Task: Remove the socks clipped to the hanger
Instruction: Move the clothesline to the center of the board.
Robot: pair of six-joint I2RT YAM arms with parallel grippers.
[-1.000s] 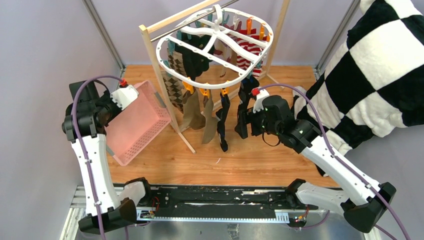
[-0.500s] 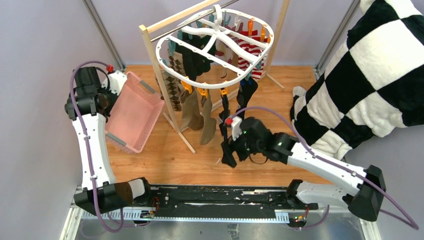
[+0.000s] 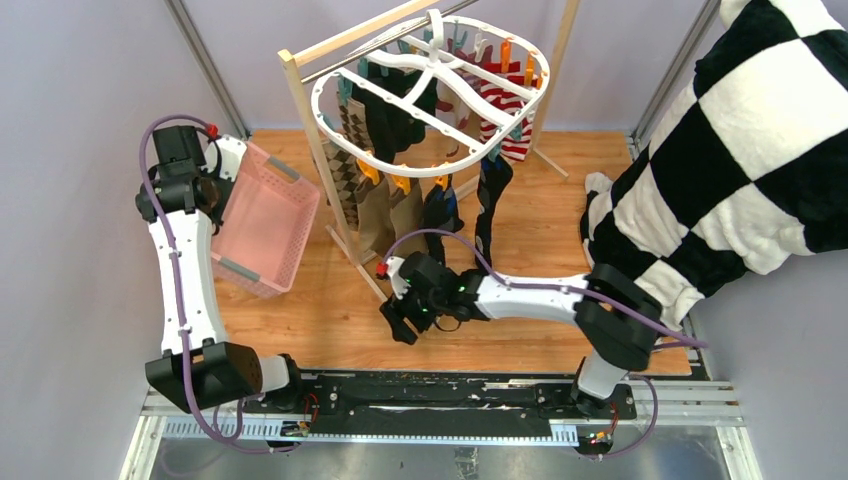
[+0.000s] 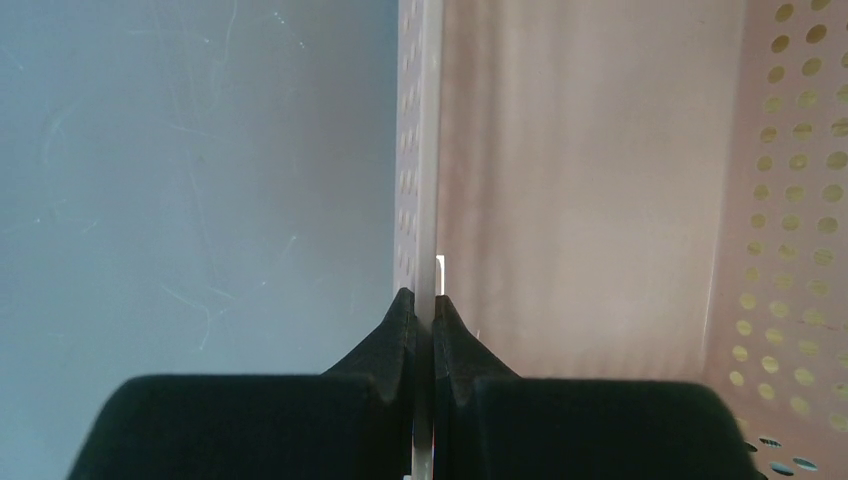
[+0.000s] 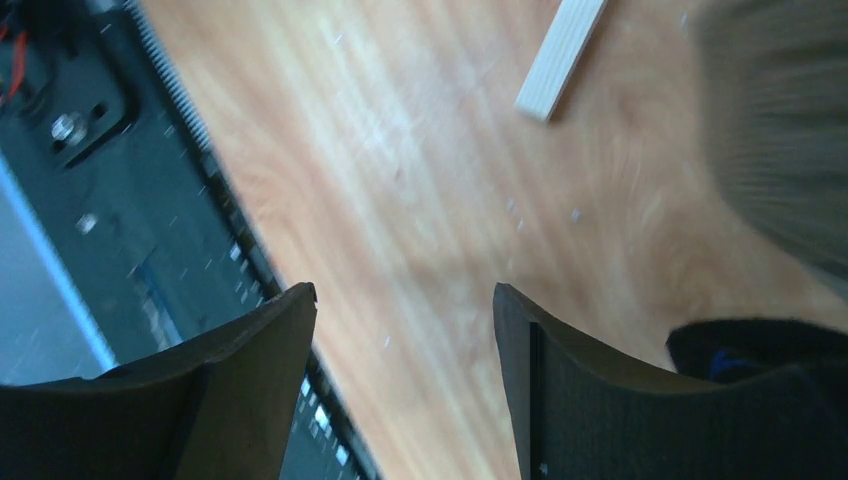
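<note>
Currently: left gripper [image 4: 420,300] tight on wall of pink basket [image 4: 580,180]; right gripper [image 5: 405,300] wide apart, empty, over wooden floor [image 5: 420,150].

Above the black base rail [image 3: 430,393], the left arm [image 3: 185,280] and right arm [image 3: 530,293] are wearing white shells over black joints. Purple cables [image 3: 430,232] are trailing along both, and the left pincer [image 4: 420,300] and right pincer [image 5: 405,297] are showing black fingers.

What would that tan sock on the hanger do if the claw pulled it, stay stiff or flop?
Probably flop: the tan sock hangs limp from its orange clip. Likely light, since one small clip holds it. It may resist until the clip lets go.
</note>
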